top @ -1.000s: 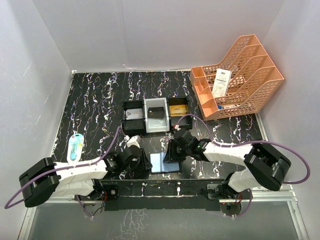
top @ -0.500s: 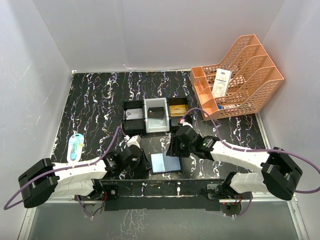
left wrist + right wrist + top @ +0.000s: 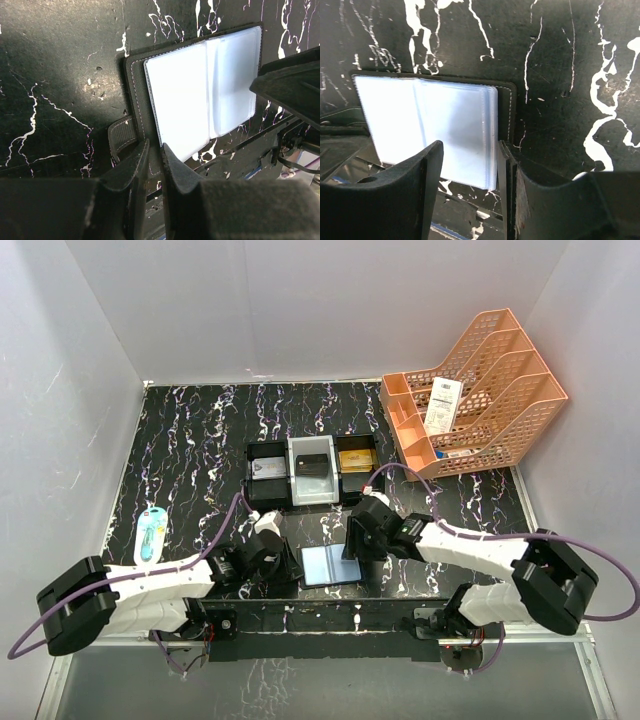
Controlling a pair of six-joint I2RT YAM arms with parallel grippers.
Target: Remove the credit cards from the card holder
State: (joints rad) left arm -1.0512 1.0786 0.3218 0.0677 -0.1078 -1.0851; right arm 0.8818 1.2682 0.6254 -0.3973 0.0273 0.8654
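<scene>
The left claw (image 3: pixel 155 148), narrow, pinches the dark edge of the open blue-grey two-panel card holder (image 3: pixel 185 100); the right claw (image 3: pixel 470 150), half-wide, straddles its opposite edge.

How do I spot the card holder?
On the black marbled table, look at the middle of the near edge. The card holder lies open there, in front of three little bins. Only it is a pale blue rectangle with a dark border.
</scene>
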